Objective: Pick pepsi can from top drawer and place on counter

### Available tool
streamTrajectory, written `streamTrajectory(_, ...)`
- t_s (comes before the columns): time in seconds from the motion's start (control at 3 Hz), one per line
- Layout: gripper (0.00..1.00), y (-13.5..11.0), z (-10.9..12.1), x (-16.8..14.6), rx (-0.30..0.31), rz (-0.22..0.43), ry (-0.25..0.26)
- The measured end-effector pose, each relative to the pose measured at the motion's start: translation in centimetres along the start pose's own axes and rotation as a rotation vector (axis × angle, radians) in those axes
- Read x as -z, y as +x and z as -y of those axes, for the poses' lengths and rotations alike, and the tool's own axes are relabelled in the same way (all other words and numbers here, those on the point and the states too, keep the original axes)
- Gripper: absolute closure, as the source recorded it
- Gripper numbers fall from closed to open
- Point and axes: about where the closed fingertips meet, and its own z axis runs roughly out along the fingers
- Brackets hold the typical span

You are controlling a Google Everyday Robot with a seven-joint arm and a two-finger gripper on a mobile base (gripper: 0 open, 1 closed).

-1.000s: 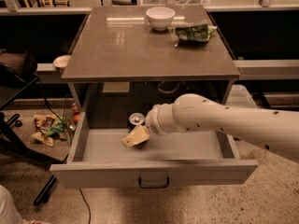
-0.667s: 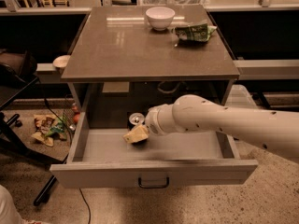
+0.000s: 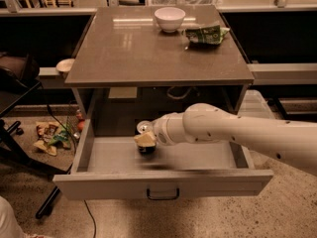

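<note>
Inside the pulled-out top drawer (image 3: pixel 163 181), toward the front and left of centre, the pepsi can (image 3: pixel 144 128) stands upright. Silver top visible, dark body mostly covered. Claw (image 3: pixel 145 139) sits right at the can, its tan end overlapping the can's front side, just below the rim. Claw touching or nearly touching the can; can't tell whether it is spread or pinching the can. The can's base looks to be on the drawer floor, not certain.

White arm (image 3: pixel 237 133) enters from the right edge, runs leftward over the drawer's right half, ends at the claw. Wrist section is rounded and thick, hiding part of the drawer's back right.

Drawer front is plain grey, with a small dark handle (image 3: pixel 163 194) at centre. The drawer shows the can and a pale loop-shaped thing at the back.

Desk (image 3: pixel 143 53) above the drawer: glossy brown-grey top with light glare near the far edge. White bowl (image 3: pixel 170 18) sits at the far middle, upright. Green snack bag (image 3: pixel 205 34) lies just beside the bowl on the right, near the far right corner. Bowl and bag apart, not touching.

A pale label (image 3: pixel 122 92) is on the panel under the desk top. A small round dish (image 3: pixel 64 66) rests on the ledge left of the desk. Scattered wrappers (image 3: pixel 49 135) lie on the floor at left, beside the drawer.
</note>
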Motion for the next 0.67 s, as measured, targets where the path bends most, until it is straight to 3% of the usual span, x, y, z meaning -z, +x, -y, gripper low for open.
streamTrajectory(0.33, 0.89, -0.4, 0.0, 1.7, -0.015, 0.047, 0.003)
streamTrajectory(0.67, 1.0, -1.9, 2.0, 7.1, 0.016, 0.072, 0.047)
